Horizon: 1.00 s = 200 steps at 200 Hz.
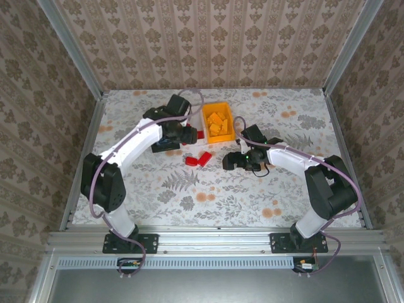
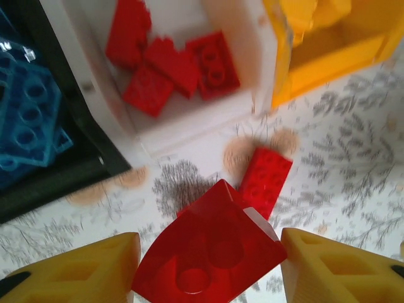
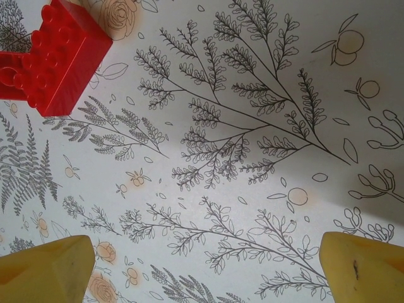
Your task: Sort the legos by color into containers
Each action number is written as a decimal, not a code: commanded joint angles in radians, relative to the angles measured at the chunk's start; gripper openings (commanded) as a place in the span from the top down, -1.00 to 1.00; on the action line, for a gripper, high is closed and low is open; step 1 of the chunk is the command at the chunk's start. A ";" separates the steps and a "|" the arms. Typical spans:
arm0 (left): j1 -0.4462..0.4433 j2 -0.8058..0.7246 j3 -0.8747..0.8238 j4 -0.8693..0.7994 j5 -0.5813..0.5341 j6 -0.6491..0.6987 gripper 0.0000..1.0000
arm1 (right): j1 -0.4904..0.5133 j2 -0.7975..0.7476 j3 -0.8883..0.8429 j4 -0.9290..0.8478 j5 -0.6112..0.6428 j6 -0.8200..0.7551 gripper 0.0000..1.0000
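L claw [image 2: 209,243] grips a red lego brick [image 2: 205,265] betw. its yellow fingers [image 2: 82,274]. The brick is tilted, hollow underside twd the cam. Just ahead of the claw, a second red brick [image 2: 266,180] lies flat on the floral table [image 2: 360,170].

Further ahead is the white bin [image 2: 202,126] w/ several red bricks [image 2: 173,63] inside. Ahead-left is the black bin [image 2: 88,142] w/ blue bricks [image 2: 28,120]. Ahead-right is the orange bin [image 2: 328,60] w/ orange bricks [image 2: 309,12]. The bins stand side by side, walls touching.

R claw [image 3: 207,243] is wide open, nothing betw. its fingers, bare table under it. Ahead-left of R claw lie two loose red bricks [image 3: 60,53], touching each other. In the top cam they sit betw. the two claws, nearer than the bins.
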 commanded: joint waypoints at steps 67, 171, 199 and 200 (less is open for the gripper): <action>0.099 0.357 0.419 -0.113 0.048 0.109 -0.13 | -0.001 0.016 -0.025 0.015 -0.013 0.009 -0.87; 0.131 0.514 0.577 -0.158 0.059 0.111 -0.69 | -0.003 0.085 0.017 0.014 -0.024 -0.012 -0.88; 0.131 0.497 0.577 -0.162 0.055 0.117 -0.85 | -0.003 0.091 0.014 0.024 -0.033 -0.003 -0.88; 0.131 0.496 0.577 -0.163 0.055 0.117 -0.85 | -0.003 0.090 0.013 0.024 -0.034 -0.003 -0.88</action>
